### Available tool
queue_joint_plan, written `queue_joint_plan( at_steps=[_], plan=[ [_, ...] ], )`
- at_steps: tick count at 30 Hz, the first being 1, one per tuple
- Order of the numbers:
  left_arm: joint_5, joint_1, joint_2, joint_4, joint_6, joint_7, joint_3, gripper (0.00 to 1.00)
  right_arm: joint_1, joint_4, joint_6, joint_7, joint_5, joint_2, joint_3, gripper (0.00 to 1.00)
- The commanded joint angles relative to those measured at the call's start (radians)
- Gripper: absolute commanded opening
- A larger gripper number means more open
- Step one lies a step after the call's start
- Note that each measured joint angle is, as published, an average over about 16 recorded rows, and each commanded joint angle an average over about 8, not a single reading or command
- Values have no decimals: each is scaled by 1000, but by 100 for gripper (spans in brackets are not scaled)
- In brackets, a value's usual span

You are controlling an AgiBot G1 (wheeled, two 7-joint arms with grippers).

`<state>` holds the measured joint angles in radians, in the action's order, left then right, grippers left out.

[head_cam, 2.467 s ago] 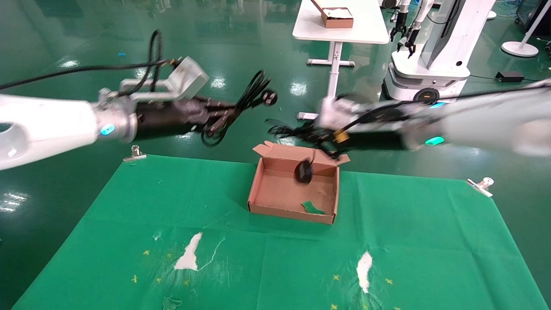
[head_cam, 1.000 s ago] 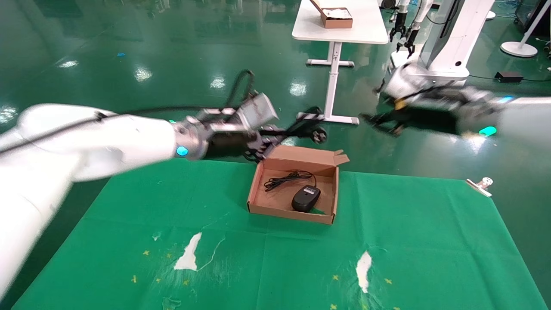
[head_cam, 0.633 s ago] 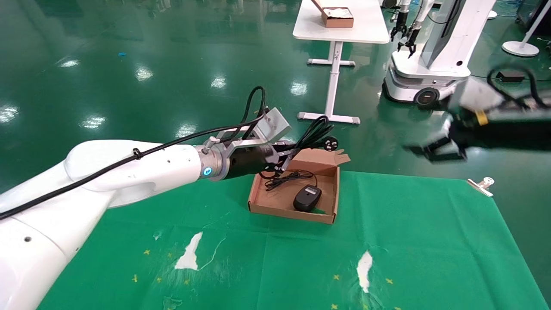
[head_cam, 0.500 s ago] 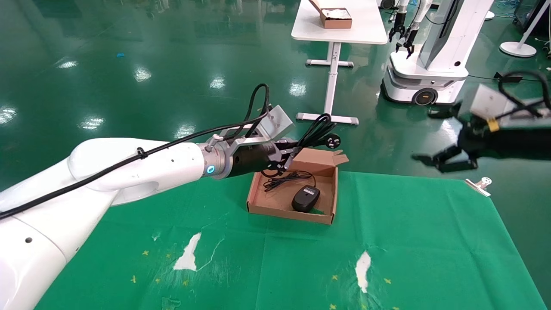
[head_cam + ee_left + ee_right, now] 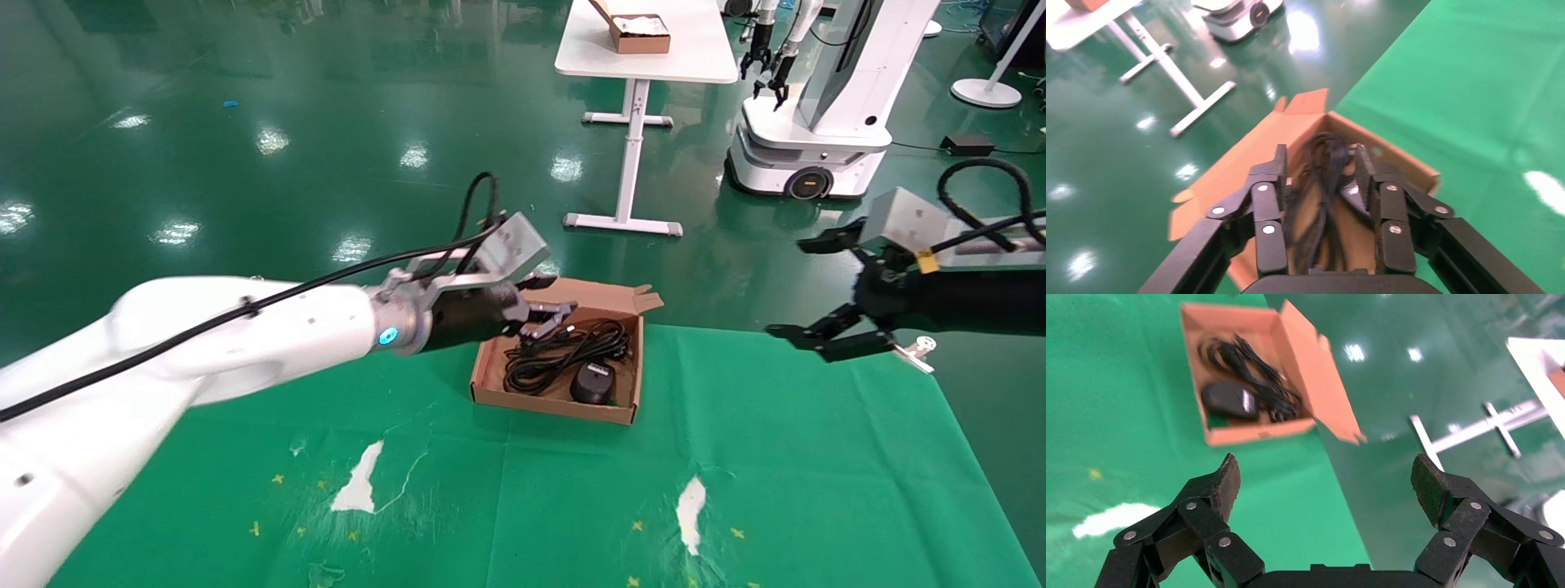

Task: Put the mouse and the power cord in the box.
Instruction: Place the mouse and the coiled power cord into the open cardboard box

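Power cord (image 5: pixel 564 353) and mouse (image 5: pixel 592 382) lie inside the box (image 5: pixel 552 402). Left tool (image 5: pixel 554 313), parted and empty, hovers at its 10 o'clock edge. Right tool (image 5: pixel 817 286) spread wide at 3 o'clock, well apart.

Brown cardboard box (image 5: pixel 621 406) holds a black power cord (image 5: pixel 556 356) and black mouse (image 5: pixel 593 381); plain green cloth (image 5: pixel 735 457) with white torn patches lies beneath.
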<state>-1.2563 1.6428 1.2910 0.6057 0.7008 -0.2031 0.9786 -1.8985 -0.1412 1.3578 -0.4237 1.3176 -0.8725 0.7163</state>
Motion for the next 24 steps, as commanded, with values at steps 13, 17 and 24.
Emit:
queue_joint_plan(
  at_steps=[13,17,24],
  plan=[
    [135,-146,-174,174,204,4,-179,100,205,-284,34,152,-146,65,-109,100],
    [174,-188,-225,225,263,5,-231,100,265,-368,44,197,-189,84,-141,100],
    [242,-262,-313,313,366,7,-322,100,370,-513,61,274,-264,117,-196,100]
  ],
)
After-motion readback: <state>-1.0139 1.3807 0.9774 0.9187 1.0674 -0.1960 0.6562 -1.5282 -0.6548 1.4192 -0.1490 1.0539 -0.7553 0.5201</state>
